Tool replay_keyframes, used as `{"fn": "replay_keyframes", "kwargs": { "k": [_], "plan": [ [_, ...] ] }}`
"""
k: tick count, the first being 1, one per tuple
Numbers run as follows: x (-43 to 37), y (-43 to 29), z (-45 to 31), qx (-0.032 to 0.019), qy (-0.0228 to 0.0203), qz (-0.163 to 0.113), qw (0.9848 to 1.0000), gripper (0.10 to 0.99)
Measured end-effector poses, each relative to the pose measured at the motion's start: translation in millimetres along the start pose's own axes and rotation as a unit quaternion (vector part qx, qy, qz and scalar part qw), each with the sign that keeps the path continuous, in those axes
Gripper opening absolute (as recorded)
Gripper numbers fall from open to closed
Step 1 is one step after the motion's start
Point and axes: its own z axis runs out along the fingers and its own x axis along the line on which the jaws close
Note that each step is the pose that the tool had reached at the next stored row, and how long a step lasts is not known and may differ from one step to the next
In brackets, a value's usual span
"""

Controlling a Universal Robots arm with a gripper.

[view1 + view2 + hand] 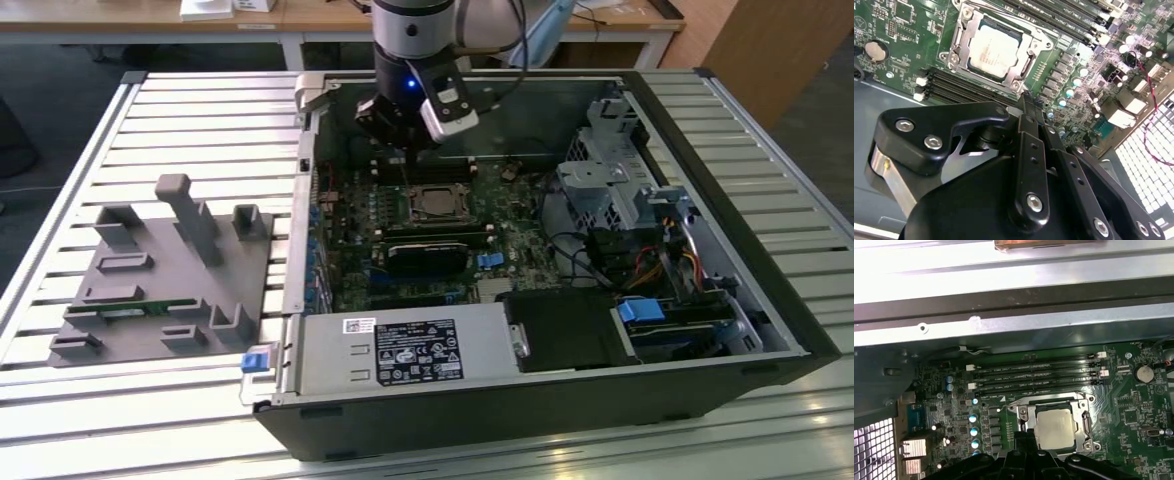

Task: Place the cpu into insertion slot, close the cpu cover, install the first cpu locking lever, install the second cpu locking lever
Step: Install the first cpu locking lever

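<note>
**cpu** — seated flat in the insertion slot, dull metal face up.
**cpu cover** — appears lowered, framing the chip on all sides.
**Locking lever** — thin wire along the socket's edge; whether it is hooked cannot be told.
**gripper** — fingers together, nothing between them, tip just beside a socket corner, near the memory slots.
**Handling, as judged** — this looks like lever work: bear only on the wire, pressing down and then sideways under its catch. Stay off the chip face and the parts of the motherboard around it.
</note>
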Motion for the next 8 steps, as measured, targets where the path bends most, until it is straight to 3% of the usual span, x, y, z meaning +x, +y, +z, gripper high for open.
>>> {"fn": "replay_keyframes", "kwargs": {
  "k": [8],
  "plan": [
    [6.4, -0.8, -0.3, 0.0001, 0.0, 0.0, 1.0, 0.106]
  ]
}}
